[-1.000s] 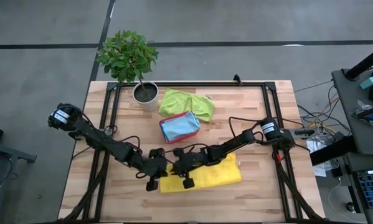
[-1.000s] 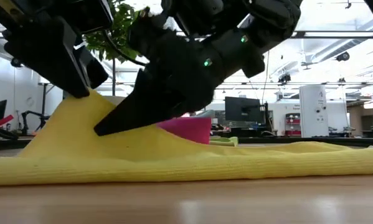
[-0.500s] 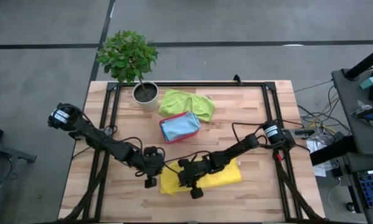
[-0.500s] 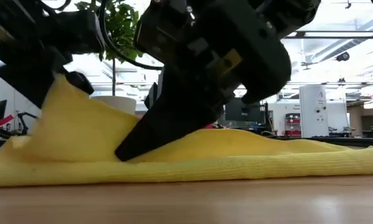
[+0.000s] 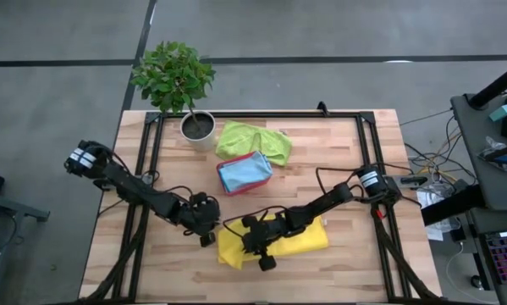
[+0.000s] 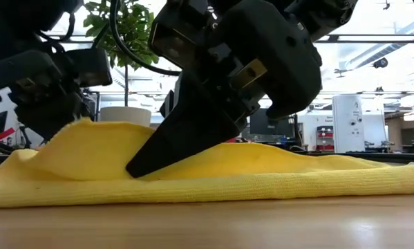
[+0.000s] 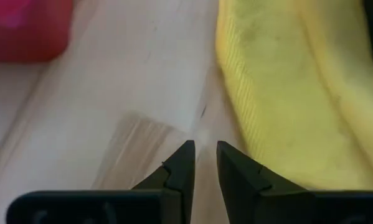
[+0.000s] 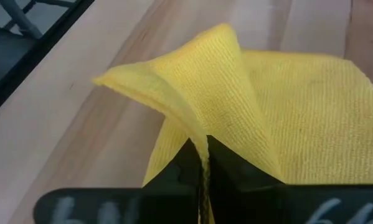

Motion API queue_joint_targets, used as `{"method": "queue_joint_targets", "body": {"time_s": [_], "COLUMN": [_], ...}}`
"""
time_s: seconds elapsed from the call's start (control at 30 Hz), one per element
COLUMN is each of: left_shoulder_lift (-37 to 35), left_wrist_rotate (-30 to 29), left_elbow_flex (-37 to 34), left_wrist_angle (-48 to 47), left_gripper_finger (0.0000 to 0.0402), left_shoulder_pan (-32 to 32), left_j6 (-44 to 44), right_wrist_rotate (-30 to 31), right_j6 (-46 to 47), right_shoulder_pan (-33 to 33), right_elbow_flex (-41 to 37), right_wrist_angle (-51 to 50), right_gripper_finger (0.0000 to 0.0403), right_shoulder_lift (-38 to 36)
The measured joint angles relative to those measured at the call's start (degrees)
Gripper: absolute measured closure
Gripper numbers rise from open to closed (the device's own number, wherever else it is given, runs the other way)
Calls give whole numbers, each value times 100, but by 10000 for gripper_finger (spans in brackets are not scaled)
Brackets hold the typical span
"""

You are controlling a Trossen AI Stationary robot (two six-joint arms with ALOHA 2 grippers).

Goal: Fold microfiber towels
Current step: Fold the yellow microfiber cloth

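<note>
Your right gripper (image 5: 255, 246) has its fingers clamped on a raised fold of the yellow towel (image 5: 295, 237), which lies at the front middle of the counter (image 5: 355, 169). Your left gripper (image 7: 202, 163) sits just beside the towel's edge over bare wood, fingers slightly apart and holding nothing. The lime green towel (image 5: 255, 141) and the teal-blue towel (image 5: 245, 172) in the pink tray (image 5: 222, 182) lie farther back.
</note>
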Motion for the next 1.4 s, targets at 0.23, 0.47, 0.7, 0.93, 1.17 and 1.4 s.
{"method": "queue_joint_targets", "body": {"time_s": [0.23,0.47,0.7,0.93,1.17,1.4], "left_shoulder_lift": [663,805,542,441,476,380], "left_wrist_rotate": [4,486,1543,1527,1384,112], "left_elbow_flex": [-190,-21,-58,-186,-226,-210], "left_wrist_angle": [1301,1927,2394,1618,1801,1861], "left_gripper_finger": [350,350,350,350,350,350], "left_shoulder_pan": [-3,-45,-59,-48,-48,-46], "left_j6": [2,487,923,903,899,1470], "right_wrist_rotate": [6,7,13,13,12,15], "right_j6": [33,111,76,47,56,69], "right_shoulder_pan": [-21,-28,-28,-29,-69,-83], "right_elbow_flex": [0,0,0,0,0,0], "right_wrist_angle": [17,13,33,52,105,120], "right_gripper_finger": [394,394,394,394,394,394], "right_shoulder_lift": [0,0,0,0,0,-2]}}
